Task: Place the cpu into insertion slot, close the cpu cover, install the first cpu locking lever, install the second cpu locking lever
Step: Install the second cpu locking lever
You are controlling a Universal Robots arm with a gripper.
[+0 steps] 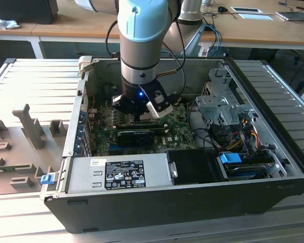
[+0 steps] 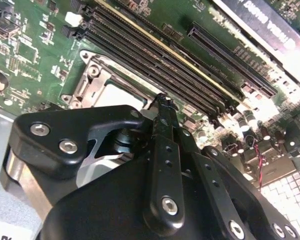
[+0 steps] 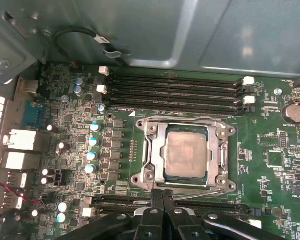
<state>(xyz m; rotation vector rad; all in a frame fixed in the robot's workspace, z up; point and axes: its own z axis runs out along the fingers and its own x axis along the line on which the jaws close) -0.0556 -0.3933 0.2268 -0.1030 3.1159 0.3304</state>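
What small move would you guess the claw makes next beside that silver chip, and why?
Probably a slight push down on the wire lever along the socket's edge. The cpu already lies in its socket with the cpu cover framing it, and the claw, fingers together, sits right at that lever. I cannot tell whether the lever is latched.

An open black computer case (image 1: 157, 207) lies on a ribbed grey table (image 1: 35, 81), a green motherboard (image 3: 270, 145) bare inside. A silver power supply (image 1: 116, 174) runs along the near wall, beside a blue-tabbed drive (image 1: 232, 159). Four black memory slots (image 3: 175, 92) sit empty.
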